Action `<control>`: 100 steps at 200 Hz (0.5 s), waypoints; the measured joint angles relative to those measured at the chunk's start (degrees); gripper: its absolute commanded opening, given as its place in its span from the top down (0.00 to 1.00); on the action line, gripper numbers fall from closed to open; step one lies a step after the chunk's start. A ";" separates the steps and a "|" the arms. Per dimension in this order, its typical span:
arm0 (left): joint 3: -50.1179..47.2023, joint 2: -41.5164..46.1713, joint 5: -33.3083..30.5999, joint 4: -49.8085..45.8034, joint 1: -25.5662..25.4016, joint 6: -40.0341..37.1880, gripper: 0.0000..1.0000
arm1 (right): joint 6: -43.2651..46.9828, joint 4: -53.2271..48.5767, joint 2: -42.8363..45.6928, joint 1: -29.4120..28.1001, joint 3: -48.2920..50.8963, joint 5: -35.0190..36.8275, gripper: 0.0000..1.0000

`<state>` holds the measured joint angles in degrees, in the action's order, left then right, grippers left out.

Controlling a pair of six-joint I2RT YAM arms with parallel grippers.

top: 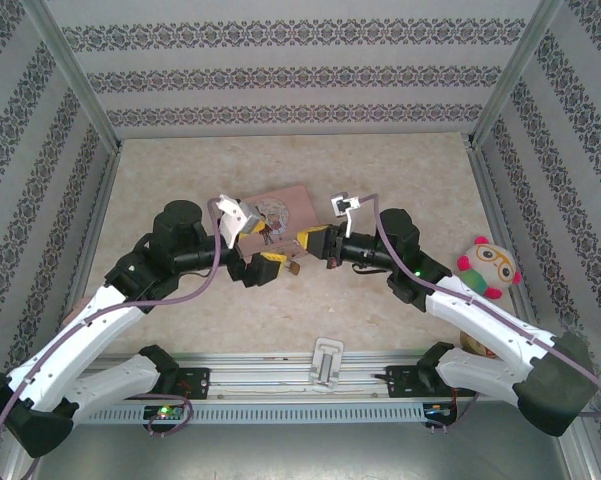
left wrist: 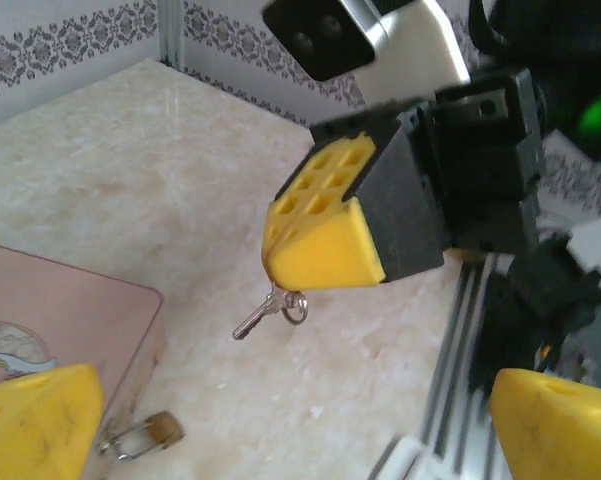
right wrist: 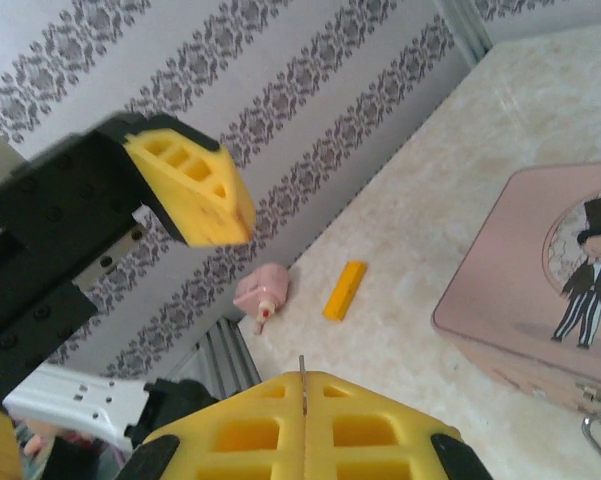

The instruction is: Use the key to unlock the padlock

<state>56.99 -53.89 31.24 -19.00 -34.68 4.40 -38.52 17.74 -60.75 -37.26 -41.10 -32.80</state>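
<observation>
Left gripper (left wrist: 300, 425): jaws spread wide, one yellow fingertip in each lower corner of the left wrist view, nothing between them.
Right gripper (left wrist: 298, 252): centre of the left wrist view, yellow fingers pressed together, pinching the key at its head.
The key (left wrist: 261, 316): hangs from the tips of the right gripper, just below centre of the frame, blade slanting down to the left, a small ring at its head, above the table.
The padlock (left wrist: 160, 430): lies on the table at the lower left of the left wrist view, just beside the tin's near corner, its thin shackle pointing left toward the left fingertip.
Pink tin (left wrist: 70, 310): flat on the table at the left edge of the frame; in the top view it sits at centre, just behind both grippers.
Table (left wrist: 130, 180): pale marbled surface.
Yellow block (right wrist: 344, 290): lies on the table near the wall, centre of the right wrist view, with a small pink object (right wrist: 262, 296) just left of it.
Plush toy (top: 486, 268): right side of the top view, beside the right arm.
</observation>
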 measured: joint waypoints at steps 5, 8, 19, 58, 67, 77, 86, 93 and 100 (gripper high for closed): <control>-0.04 -0.33 -0.02 1.03 0.11 1.77 0.01 | -0.74 1.22 0.00 0.17 0.33 0.00 1.00; -0.04 -0.50 -0.02 1.62 0.17 2.71 0.01 | -1.16 1.88 0.00 0.33 0.50 -0.02 1.00; -0.04 -1.09 -0.46 3.54 0.35 5.95 0.01 | -2.97 4.33 0.00 0.74 1.03 -0.07 1.00; -0.04 -2.84 -0.59 8.33 1.88 13.79 0.09 | -7.80 11.80 -0.07 1.16 1.53 -0.48 1.00; -0.04 -3.43 0.00 9.29 2.29 15.26 0.14 | -8.66 13.00 -0.07 1.16 1.53 -0.72 1.00; -0.13 -4.20 0.87 10.88 2.78 16.90 0.20 | -9.68 14.56 -0.17 1.16 1.55 -1.03 1.00; -0.35 -4.96 2.19 12.72 3.41 18.78 0.25 | -10.62 16.00 -0.42 1.16 1.55 -1.18 1.00; -0.76 -5.49 3.30 14.43 4.02 20.24 0.30 | -11.32 17.09 -0.66 1.16 1.57 -1.36 1.00; -1.42 -6.05 4.74 16.57 4.85 22.05 0.34 | -12.04 18.40 -0.96 1.16 1.66 -1.42 1.00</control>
<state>55.57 -59.94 35.99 -2.44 -29.82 26.46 -50.57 36.14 -61.71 -36.10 -39.44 -34.22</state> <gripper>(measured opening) 0.714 0.052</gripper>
